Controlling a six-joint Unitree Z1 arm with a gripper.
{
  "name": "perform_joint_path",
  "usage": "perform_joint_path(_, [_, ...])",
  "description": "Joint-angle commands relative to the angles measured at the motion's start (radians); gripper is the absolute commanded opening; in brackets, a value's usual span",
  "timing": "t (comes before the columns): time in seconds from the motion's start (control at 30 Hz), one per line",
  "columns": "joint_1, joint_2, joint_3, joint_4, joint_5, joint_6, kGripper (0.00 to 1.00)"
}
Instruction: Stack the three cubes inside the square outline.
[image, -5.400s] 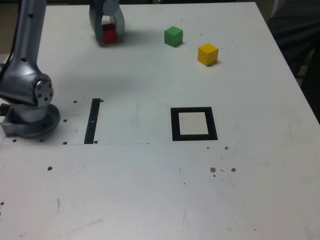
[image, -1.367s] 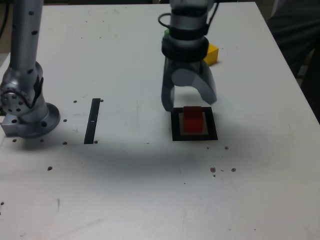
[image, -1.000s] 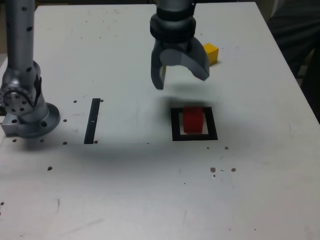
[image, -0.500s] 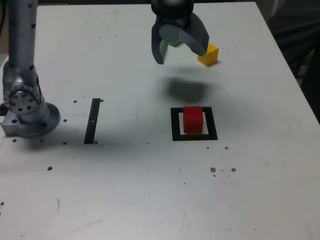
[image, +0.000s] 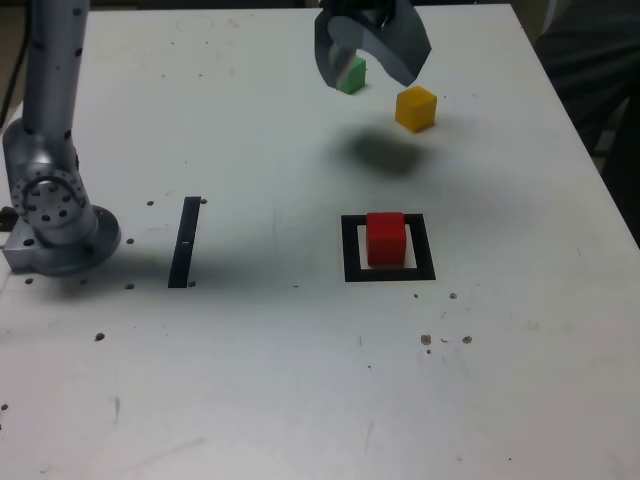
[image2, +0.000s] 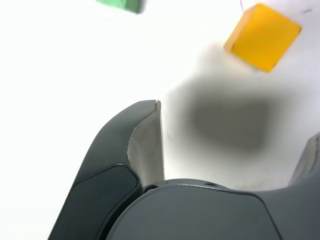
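A red cube (image: 385, 238) rests inside the black square outline (image: 351, 250) near the table's middle. Far back sit a green cube (image: 352, 76), partly behind a gripper finger, and a yellow cube (image: 416, 108) to its right in the exterior view. My gripper (image: 372, 72) hangs open and empty above the table, between those two cubes and over its own shadow. The wrist view shows the yellow cube (image2: 263, 36) and an edge of the green cube (image2: 120, 5) beyond the open gripper (image2: 235, 140).
The arm's grey base (image: 58, 215) stands at the exterior view's left. A thin black strip (image: 184, 242) lies beside it. A dark figure (image: 590, 70) stands past the table's right edge. Small dark specks dot the white table (image: 300, 380).
The open gripper has risen from the red cube in the outline and travelled toward the table's far side, ending up over the green and yellow cubes. The red cube stays put.
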Motion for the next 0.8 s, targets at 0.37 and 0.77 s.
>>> perform_joint_path(0.37, [0.023, 0.13, -0.186, 0.092, 0.031, 0.186, 0.97])
perform_joint_path(0.77, [0.041, 0.273, -0.359, 0.16, 0.044, 0.238, 0.94])
